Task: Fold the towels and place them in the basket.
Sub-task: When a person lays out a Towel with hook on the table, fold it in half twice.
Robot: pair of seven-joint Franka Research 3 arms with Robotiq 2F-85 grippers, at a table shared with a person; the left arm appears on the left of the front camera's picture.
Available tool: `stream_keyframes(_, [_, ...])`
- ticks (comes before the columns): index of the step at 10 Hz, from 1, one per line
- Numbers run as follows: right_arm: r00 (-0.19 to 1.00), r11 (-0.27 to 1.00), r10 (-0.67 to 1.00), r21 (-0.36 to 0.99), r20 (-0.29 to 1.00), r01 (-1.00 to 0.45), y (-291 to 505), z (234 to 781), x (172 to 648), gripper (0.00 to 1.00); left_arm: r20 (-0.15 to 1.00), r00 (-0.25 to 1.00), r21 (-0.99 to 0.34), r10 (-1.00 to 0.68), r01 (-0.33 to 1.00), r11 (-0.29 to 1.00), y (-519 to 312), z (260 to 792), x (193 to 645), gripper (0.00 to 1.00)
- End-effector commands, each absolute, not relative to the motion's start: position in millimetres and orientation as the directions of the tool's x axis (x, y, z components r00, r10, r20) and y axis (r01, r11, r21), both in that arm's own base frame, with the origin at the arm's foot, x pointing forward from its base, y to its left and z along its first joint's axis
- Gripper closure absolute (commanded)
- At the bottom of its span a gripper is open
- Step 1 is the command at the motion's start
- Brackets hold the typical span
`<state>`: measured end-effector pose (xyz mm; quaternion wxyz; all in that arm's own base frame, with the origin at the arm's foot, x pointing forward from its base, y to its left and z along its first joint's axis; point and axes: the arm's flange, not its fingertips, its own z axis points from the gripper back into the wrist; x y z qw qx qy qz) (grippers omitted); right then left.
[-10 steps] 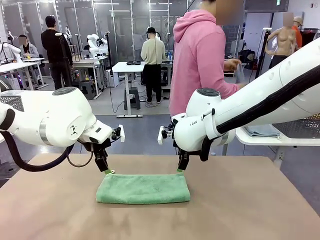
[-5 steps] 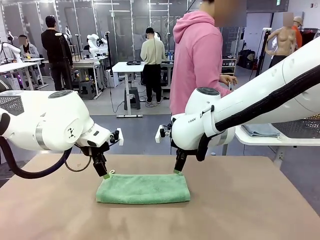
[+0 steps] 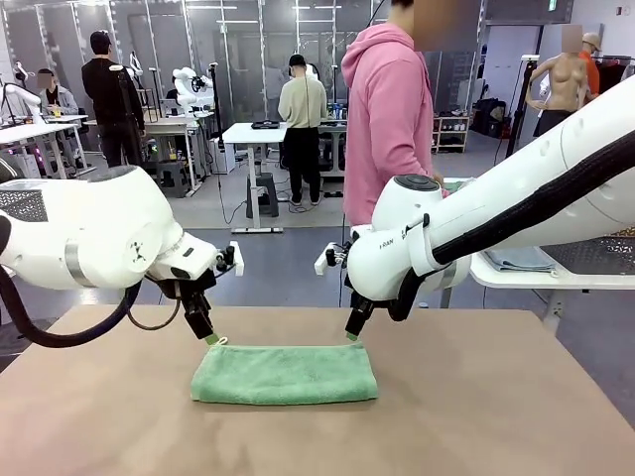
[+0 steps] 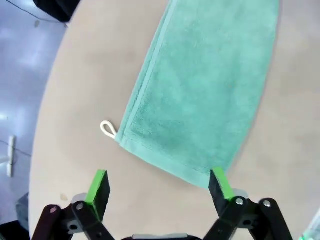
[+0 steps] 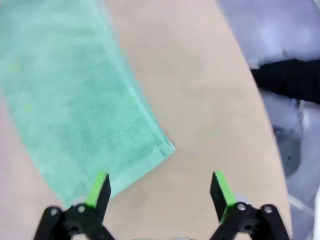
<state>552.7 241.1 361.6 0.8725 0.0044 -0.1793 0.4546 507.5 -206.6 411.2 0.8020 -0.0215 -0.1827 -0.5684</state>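
One green towel (image 3: 285,374) lies folded into a long strip across the middle of the brown table (image 3: 496,416). Its cord loop (image 4: 107,129) sticks out at the far left corner. My left gripper (image 3: 209,338) hangs open just above that corner; in the left wrist view the towel (image 4: 205,95) runs away from between the open fingers (image 4: 98,186). My right gripper (image 3: 351,337) hovers open over the far right corner, and in the right wrist view the towel (image 5: 75,115) ends near my left pad (image 5: 99,185). The basket is out of view.
A person in a pink hoodie (image 3: 387,119) stands at the far side of the table, turned away. A white side table (image 3: 556,276) at the right holds a grey-blue cloth (image 3: 521,260). The near half of the brown table is bare.
Both grippers still hover over the towel's far corners and have stayed open. The person has turned further away. The towel has not moved.
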Motion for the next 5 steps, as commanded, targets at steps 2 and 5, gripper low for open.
stream_keyframes(2, [0.837,0.904,0.421,-0.091,0.35,-0.417,246.8,344.7,537.6,0.0,0.382,0.358,0.112,-0.852,0.897,0.428,-167.9,507.6,439.4,0.0])
stream_keyframes(5, [0.911,0.972,0.235,-0.072,0.339,-0.224,254.6,343.1,530.6,0.0,0.349,0.495,0.147,-0.796,0.81,0.568,-142.6,624.5,364.0,0.0])
